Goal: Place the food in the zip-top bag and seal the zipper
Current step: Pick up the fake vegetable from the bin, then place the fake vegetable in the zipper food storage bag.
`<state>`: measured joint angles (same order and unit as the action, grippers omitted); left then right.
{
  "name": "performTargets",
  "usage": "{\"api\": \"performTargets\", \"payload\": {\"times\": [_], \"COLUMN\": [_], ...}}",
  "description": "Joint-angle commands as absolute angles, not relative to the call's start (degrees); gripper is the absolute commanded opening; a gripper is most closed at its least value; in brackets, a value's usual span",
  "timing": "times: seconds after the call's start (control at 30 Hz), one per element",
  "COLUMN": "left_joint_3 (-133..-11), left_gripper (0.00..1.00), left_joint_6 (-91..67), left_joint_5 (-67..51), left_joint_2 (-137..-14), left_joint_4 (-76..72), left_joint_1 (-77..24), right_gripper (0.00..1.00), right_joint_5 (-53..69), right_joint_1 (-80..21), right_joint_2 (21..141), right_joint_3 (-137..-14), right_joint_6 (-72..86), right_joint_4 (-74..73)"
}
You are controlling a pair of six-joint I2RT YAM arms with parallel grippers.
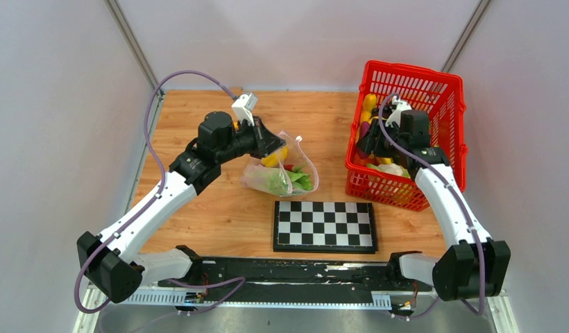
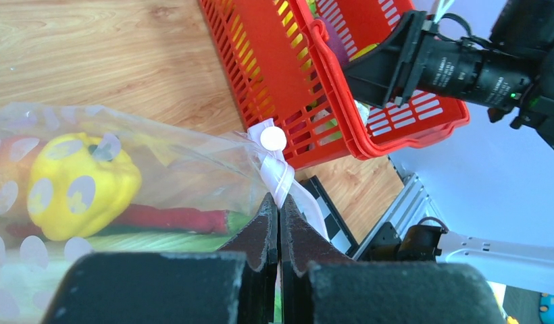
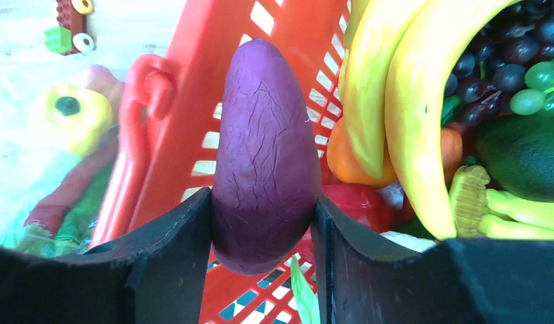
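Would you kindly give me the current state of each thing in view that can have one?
left gripper: shut on the zip-top bag's edge.
right gripper: shut on the purple eggplant, inside the red basket.
zip-top bag: mouth open, one edge lifted, yellow pepper inside.
purple eggplant: gripped, standing on end.
red basket: upright, well filled.
chessboard: lying flat.

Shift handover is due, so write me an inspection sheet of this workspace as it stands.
Surface: wooden table, no spills seen.
Job's things: zip-top bag holds yellow pepper and greens; purple eggplant inside red basket.
Clutter: chessboard beside the bag; toy-brick figure outside the basket.
Grippers: left gripper shut on the bag's edge; right gripper shut on the eggplant.
Cables: purple cable loops over the left arm.
Surroundings: white walls.
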<state>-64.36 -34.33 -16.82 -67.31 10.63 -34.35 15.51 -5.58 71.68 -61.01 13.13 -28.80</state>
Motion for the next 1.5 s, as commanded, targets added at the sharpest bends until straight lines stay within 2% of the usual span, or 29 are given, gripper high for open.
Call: {"api": "performTargets", "payload": {"times": [0.0,0.13,0.27,0.4,0.6,0.73,0.87,1.0,1.17,1.37,1.47], "left_joint_3": [-65.66,-65.42,-65.35,-65.42,-65.41,-65.23,-65.30,-65.47,-65.47,-65.25,-65.15], "left_gripper": [0.00,0.00,0.00,0.00,0.00,0.00,0.00,0.00,0.00,0.00,0.00], "left_joint_6": [-34.18,-34.07,-34.28,-34.30,-34.63,-34.79,-34.75,-34.86,-35.00,-35.03,-35.24], "left_joint_5": [-17.84,-17.56,-17.93,-17.98,-18.51,-18.55,-18.46,-18.53,-18.72,-18.81,-19.17], "left_joint_2": [-67.42,-67.17,-67.55,-67.56,-67.86,-67.87,-67.76,-68.01,-67.96,-67.59,-67.75], "left_joint_4": [7.40,7.39,6.98,6.74,6.18,6.15,6.15,6.07,5.98,6.06,6.07], "left_joint_1": [-34.01,-34.01,-34.01,-34.01,-34.01,-34.01,-34.01,-34.01,-34.04,-34.01,-34.01], "right_gripper": [0.30,0.29,0.31,0.32,0.31,0.32,0.34,0.33,0.33,0.34,0.36], "right_joint_5": [13.25,15.89,19.70,27.21,46.87,51.78,51.20,42.61,41.47,29.80,29.58], "right_joint_1": [-5.89,-5.89,-5.84,-5.89,-6.93,-10.77,-16.31,-23.03,-28.33,-30.67,-30.85], "right_joint_2": [67.00,60.79,53.33,49.21,52.94,56.27,60.20,65.44,68.51,73.28,74.76], "right_joint_3": [-60.86,-59.46,-54.82,-52.56,-55.72,-59.08,-62.31,-67.77,-70.75,-74.51,-76.17], "right_joint_6": [14.21,14.44,15.49,16.57,17.50,13.75,7.98,1.49,0.26,-1.78,-2.00], "right_joint_4": [-27.00,-24.91,-16.14,-10.48,-8.47,-13.06,-20.57,-31.67,-34.83,-41.39,-42.41]}}
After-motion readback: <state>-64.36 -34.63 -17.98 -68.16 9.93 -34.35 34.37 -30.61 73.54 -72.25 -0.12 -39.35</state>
